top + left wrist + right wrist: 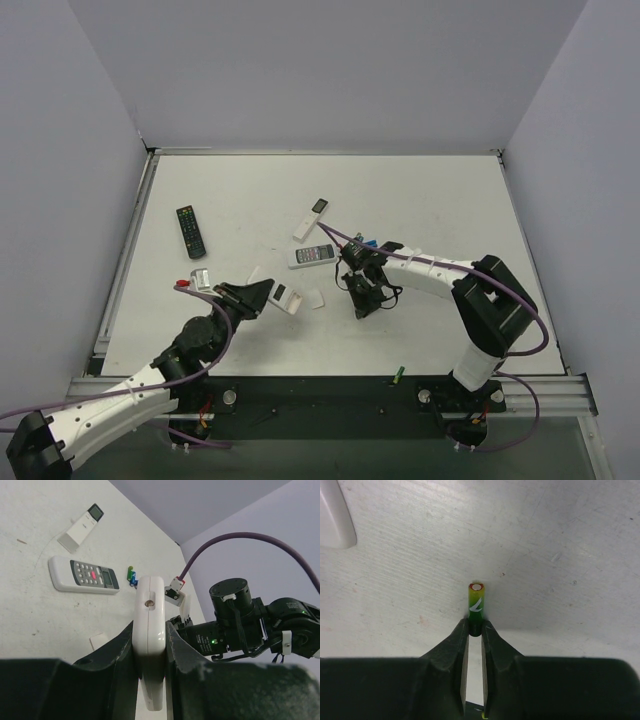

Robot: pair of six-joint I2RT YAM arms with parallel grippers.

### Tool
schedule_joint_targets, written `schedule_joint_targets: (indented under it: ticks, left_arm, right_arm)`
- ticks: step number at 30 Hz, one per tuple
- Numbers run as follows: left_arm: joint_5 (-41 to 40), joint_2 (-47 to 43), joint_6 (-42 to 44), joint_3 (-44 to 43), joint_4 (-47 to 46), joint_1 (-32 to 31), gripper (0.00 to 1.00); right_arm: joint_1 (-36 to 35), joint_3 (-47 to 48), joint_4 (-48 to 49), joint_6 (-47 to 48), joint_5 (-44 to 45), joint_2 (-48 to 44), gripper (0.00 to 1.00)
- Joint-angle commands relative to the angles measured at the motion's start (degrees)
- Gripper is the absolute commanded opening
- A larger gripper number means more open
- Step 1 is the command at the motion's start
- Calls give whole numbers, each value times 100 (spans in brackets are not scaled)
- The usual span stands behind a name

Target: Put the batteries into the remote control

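Observation:
My left gripper (262, 293) is shut on the remote control (286, 297), a short white remote, and holds it by its front and back faces. The left wrist view shows it edge-on (149, 605) between the fingers (120, 650). My right gripper (362, 308) is to the right of it and is shut on one end of a green battery (476, 600), which lies roughly flat just over the table. More green and blue batteries (365, 243) lie behind the right wrist and also show in the left wrist view (131, 575).
A white remote with dark buttons (316, 255) and a small white remote with a grey screen (311, 219) lie mid-table. A long black remote (191, 230) lies at the left. A small white cover (316, 298) lies near the grippers. A green battery (397, 375) rests on the front rail.

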State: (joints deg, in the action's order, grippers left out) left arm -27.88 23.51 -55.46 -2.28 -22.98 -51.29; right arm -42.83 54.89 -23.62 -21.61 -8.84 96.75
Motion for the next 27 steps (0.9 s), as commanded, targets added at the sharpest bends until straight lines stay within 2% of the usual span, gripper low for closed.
schedule_joint_targets:
  ticks: [1, 8, 13, 18, 27]
  left_arm:
    - [-419, 57, -114, 457, -909, -4, 0]
    - [-947, 154, -131, 747, -1559, -13, 0]
    - [-1062, 268, -202, 887, -1981, -13, 0]
    - [-1062, 339, -184, 967, -2307, -13, 0]
    - [-1018, 409, -88, 949, -2465, -4, 0]
  right_arm:
    - [-6, 82, -73, -265, -249, -471, 0]
    - [-41, 338, 392, -1020, -1022, -1518, 0]
    - [-120, 469, 1130, -1714, -1689, -1975, 0]
    - [-243, 540, 2018, -2576, -2261, -1950, 0]
    - [-586, 900, 2546, -3042, -2526, -1589, 0]
